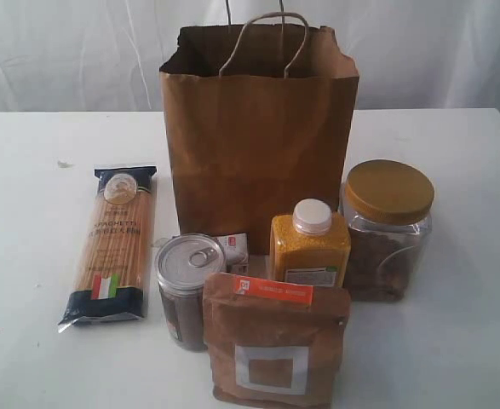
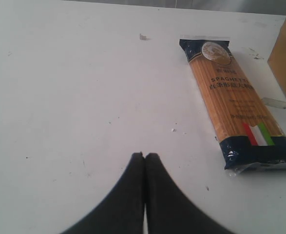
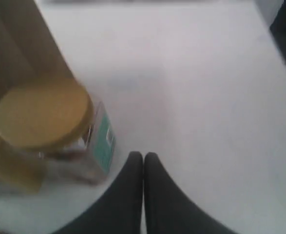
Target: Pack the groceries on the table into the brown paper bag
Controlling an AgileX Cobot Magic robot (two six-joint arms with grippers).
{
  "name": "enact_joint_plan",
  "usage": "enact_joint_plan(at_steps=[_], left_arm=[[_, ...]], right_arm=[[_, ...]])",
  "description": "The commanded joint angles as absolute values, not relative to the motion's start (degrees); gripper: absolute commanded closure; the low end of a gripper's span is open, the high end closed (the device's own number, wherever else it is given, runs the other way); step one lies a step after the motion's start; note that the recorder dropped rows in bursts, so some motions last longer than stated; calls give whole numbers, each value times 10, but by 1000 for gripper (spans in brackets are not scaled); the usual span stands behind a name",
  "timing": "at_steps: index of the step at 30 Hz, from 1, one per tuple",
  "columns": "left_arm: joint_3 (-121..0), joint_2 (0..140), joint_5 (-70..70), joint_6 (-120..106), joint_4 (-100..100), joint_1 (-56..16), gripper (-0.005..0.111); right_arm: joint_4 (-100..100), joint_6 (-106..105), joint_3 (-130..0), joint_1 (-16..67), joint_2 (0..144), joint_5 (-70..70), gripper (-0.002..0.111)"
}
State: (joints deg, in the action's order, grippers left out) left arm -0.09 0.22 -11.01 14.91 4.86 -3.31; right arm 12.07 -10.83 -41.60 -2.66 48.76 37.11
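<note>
The brown paper bag [image 1: 258, 145] is standing upright and open at the upper middle of the exterior view, toward the back of the white table [image 1: 28, 170], with every grocery sitting outside it. The spaghetti packet [image 1: 113, 243] is lying flat at the lower left, apart from the rest. In front of the bag the pull-tab tin [image 1: 186, 281] is standing just left of the brown pouch [image 1: 275, 349]. The pouch is standing upright at the bottom centre and hiding the foot of the white-capped yellow bottle [image 1: 311, 247] behind it. The gold-lidded clear jar [image 1: 386, 230] is sitting just right of that bottle. Only the wrist views are showing the jaws. The left wrist view is showing the left jaws pressed shut, holding nothing, over bare table near the spaghetti packet [image 2: 235, 107], whose lettering is reading clearly here. The right wrist view, rather blurred, is showing the right jaws likewise closed and empty beside the jar [image 3: 45, 126]. It is also catching a teal label [image 3: 106, 139] on the jar's side that the exterior view is not giving.
</note>
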Motion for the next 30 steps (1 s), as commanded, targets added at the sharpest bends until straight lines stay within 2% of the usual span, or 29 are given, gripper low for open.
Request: enact_joint_plan(at_steps=[1, 5, 9, 17, 22, 30], left_arm=[[0, 0, -107, 149, 49, -37, 107], [0, 0, -107, 149, 49, -37, 107], [0, 0, -107, 149, 49, -37, 107], [0, 0, -107, 149, 49, -37, 107], [0, 0, -107, 149, 49, -37, 107], [0, 0, -107, 149, 49, -37, 107]], right_arm=[[120, -131, -501, -24, 614, 462, 108], [120, -125, -539, -24, 661, 350, 108], [175, -138, -547, -24, 678, 305, 108], [298, -253, -688, -24, 855, 445, 108], [394, -321, -751, -24, 938, 416, 108], [425, -394, -759, -24, 1010, 417, 108]])
